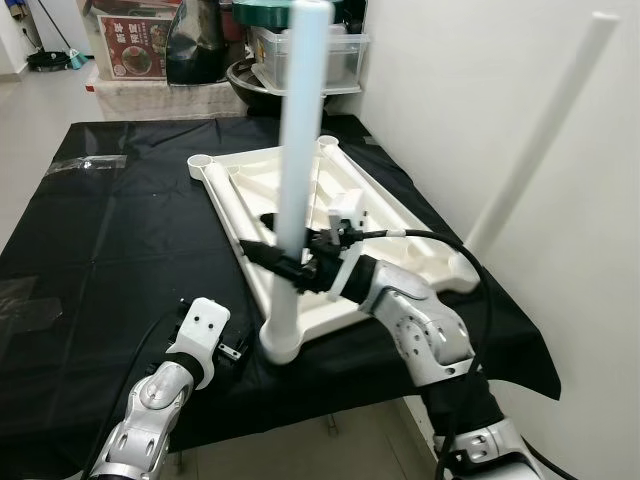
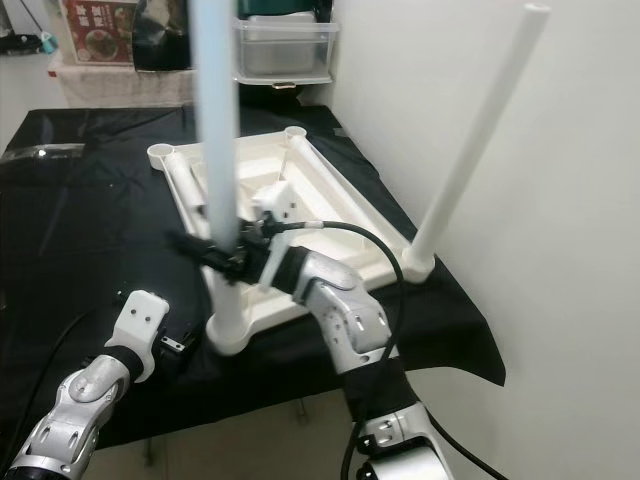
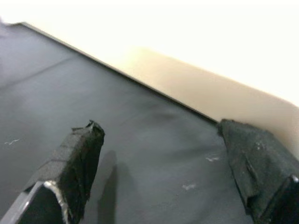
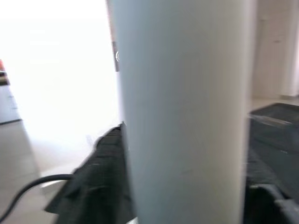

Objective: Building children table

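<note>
Two smooth round white legs (image 1: 298, 150)

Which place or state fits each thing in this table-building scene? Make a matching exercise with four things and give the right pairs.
Things:
1. White upturned plastic tabletop
2. Near white tube-shaped table leg
3. Far white tube-shaped table leg
4. Left claw

Places or states:
A. Open above the black cloth
B. Gripped by the right claw, standing in the near corner socket
C. Lying on the black cloth
D. Standing in the corner socket by the white wall

Pairs: 1-C, 2-B, 3-D, 4-A
</note>
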